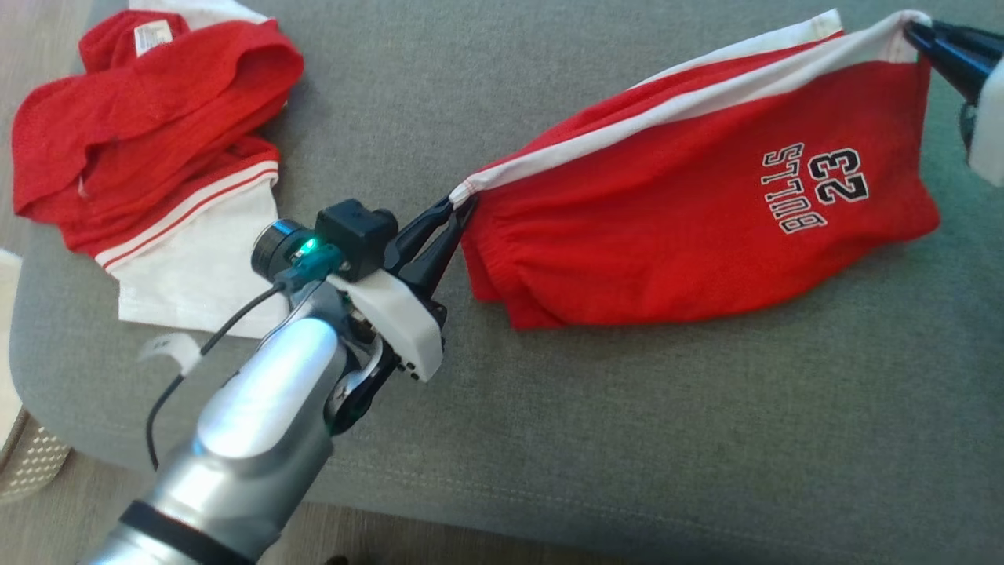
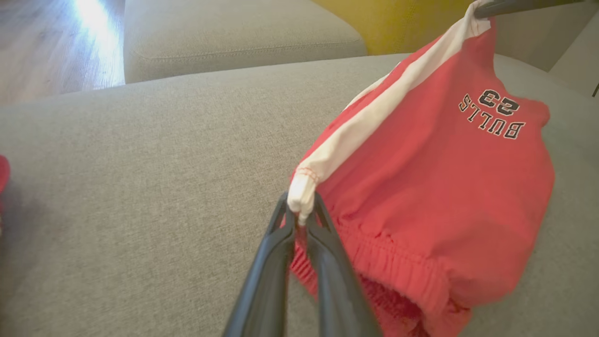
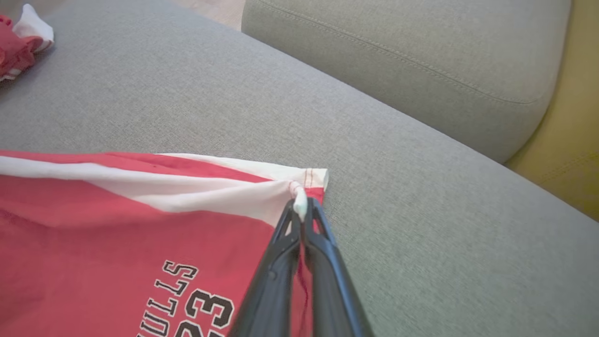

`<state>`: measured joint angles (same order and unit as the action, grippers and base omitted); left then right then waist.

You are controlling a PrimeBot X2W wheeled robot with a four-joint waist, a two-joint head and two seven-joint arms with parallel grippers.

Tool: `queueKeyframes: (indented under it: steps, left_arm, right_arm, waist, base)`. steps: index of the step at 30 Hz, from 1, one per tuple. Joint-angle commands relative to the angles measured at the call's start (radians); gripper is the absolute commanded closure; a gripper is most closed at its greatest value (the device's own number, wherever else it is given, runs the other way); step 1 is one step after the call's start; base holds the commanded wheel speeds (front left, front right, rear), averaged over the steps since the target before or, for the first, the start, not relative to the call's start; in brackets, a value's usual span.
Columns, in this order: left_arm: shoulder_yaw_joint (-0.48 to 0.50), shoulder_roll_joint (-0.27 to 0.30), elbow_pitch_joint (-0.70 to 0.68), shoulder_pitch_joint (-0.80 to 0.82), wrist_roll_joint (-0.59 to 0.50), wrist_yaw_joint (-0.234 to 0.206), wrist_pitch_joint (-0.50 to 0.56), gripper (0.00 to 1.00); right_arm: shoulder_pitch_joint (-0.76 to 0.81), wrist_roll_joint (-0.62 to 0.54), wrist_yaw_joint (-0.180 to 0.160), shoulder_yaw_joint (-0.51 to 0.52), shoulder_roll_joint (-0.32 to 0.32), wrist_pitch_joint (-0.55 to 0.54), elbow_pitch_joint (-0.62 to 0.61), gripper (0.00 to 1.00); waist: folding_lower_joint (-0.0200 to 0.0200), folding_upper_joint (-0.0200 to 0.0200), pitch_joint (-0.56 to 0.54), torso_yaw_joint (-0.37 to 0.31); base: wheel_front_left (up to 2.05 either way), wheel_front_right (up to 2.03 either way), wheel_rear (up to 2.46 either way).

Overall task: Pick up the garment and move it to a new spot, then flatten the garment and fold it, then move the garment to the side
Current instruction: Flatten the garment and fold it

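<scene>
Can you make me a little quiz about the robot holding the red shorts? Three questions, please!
1. True or false: the left tool and the right tool each pinch one end of the red shorts.
2. Which number is printed on the shorts? A) 23 B) 45 C) 7
3. Fill the gap: the other red and white clothes lie on the grey cushion, on the robot's ____ side.
Key: 1 true; 2 A; 3 left.
</scene>
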<state>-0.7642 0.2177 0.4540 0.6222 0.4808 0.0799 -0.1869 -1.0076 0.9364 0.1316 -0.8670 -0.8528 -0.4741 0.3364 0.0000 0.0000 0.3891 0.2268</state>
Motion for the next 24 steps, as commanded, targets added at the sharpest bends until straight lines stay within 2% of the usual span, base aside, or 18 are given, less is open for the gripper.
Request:
queueKeyframes:
  steps: [1,16,17,18,19,20,24]
  left_arm:
    - [0.035,0.015,-0.016,0.046,-0.004,0.003,-0.011,1.00]
    - [0.031,-0.052,0.124,0.147,-0.019,0.019,-0.065,0.98]
    - [0.032,-0.056,0.132,0.149,-0.018,0.019,-0.066,0.66]
    - [0.033,-0.060,0.139,0.152,-0.019,0.016,-0.067,0.11]
    - [0.034,-0.064,0.145,0.154,-0.021,0.015,-0.069,0.00]
    - [0.036,-0.067,0.153,0.156,-0.021,0.013,-0.069,0.00]
    - [0.046,-0.077,0.171,0.158,-0.018,0.007,-0.072,0.00]
  right_arm:
    - [-0.014,-0.011,-0.001,0.005,-0.009,0.012,-0.012,1.00]
    - [-0.130,-0.046,-0.001,-0.085,0.038,0.089,0.110,1.00]
    - [-0.135,-0.046,-0.001,-0.087,0.040,0.095,0.122,1.00]
    - [-0.140,-0.048,-0.001,-0.087,0.043,0.103,0.135,0.80]
    - [-0.143,-0.049,-0.001,-0.087,0.048,0.113,0.147,0.22]
    - [-0.145,-0.046,-0.001,-0.084,0.054,0.120,0.161,0.00]
    - [-0.147,-0.047,-0.001,-0.085,0.073,0.144,0.193,0.00]
  waist:
    - [0.0000,0.0000,0.013,0.006]
    - [0.0000,0.0000,0.092,0.026]
    - [0.0000,0.0000,0.093,0.028]
    - [0.0000,0.0000,0.095,0.029]
    - [0.0000,0.0000,0.096,0.030]
    - [0.0000,0.0000,0.097,0.030]
    - [0.0000,0.0000,0.096,0.030]
  base:
    - [0.00,0.00,0.00]
    - [0.00,0.00,0.00]
    - [0.00,0.00,0.00]
    - [0.00,0.00,0.00]
    - [0.00,0.00,0.00]
    - [0.00,0.00,0.00]
    - [0.00,0.00,0.00]
